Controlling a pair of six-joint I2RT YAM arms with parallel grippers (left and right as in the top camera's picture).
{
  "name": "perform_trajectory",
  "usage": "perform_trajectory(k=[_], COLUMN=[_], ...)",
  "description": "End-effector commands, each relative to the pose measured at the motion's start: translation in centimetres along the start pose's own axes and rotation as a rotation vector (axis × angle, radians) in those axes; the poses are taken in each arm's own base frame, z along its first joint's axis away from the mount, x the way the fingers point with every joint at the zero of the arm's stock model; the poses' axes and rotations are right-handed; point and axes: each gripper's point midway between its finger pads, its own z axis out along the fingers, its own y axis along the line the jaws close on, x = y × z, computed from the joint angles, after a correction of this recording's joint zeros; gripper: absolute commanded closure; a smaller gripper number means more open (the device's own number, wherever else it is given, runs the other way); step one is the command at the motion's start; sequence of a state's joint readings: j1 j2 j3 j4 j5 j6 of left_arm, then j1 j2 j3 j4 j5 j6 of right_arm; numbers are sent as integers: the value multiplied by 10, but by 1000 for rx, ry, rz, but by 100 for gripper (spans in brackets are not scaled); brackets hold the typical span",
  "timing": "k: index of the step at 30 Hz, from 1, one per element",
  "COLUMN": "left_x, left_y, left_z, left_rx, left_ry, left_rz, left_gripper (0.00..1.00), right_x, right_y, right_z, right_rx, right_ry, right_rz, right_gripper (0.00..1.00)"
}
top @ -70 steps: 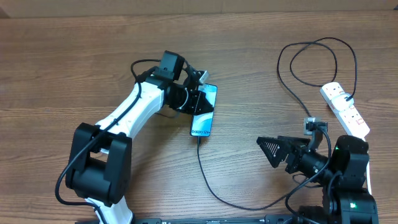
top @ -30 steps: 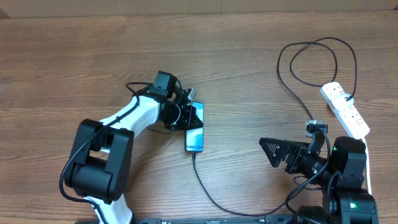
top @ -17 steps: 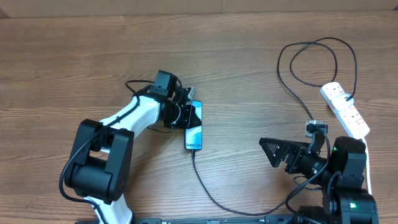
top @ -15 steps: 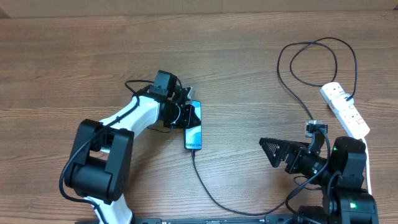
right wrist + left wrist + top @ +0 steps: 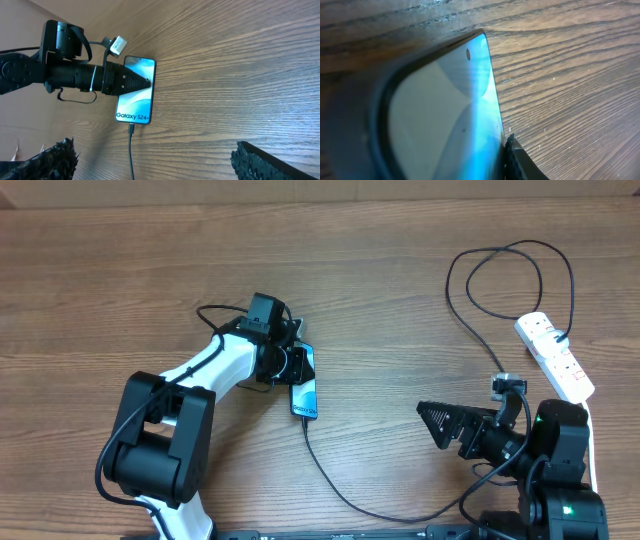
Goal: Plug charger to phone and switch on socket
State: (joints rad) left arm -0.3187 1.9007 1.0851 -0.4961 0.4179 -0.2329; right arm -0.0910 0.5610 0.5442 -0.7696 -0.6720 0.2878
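Phone (image 5: pixel 306 395) has been relocated: it now lies further left and nearer the robot than before, moved along with the left fingers (image 5: pixel 297 366) that cross its upper half. Charger (image 5: pixel 131 155) lead below the fingers has followed leftward.

Table (image 5: pixel 100 270): brown wood with clear grain, matt, with fine pale specks in the left wrist view. Phone (image 5: pixel 134 107): smooth, glossy glass screen with soft reflections and a dark frame. Cable (image 5: pixel 131 155): thin, black, smooth. Socket (image 5: pixel 555 355): smooth white plastic. Left arm (image 5: pixel 215 358): glossy white plastic shell with matt black joints. Right fingers (image 5: pixel 55 160): black, with rough, bumpy faces.
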Motion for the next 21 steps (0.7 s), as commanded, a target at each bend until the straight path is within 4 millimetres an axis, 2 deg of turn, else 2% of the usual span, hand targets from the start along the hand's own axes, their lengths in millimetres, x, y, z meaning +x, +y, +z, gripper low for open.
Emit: perform_trajectory(k=[1, 13, 21], left_x=[-2, -1, 1], left_y=[6, 6, -2], left_z=[-1, -1, -1], left_rx=[-32, -31, 20], left_ry=[-12, -8, 6], left_rz=[13, -42, -66], left_gripper=[77, 75, 69], right_x=[-6, -6, -6], right_y=[2, 2, 2], right_z=[-3, -3, -3], right_rx=[5, 5, 5], right_ry=[-22, -22, -22], right_rz=[-13, -14, -13], right_gripper=[0, 0, 0])
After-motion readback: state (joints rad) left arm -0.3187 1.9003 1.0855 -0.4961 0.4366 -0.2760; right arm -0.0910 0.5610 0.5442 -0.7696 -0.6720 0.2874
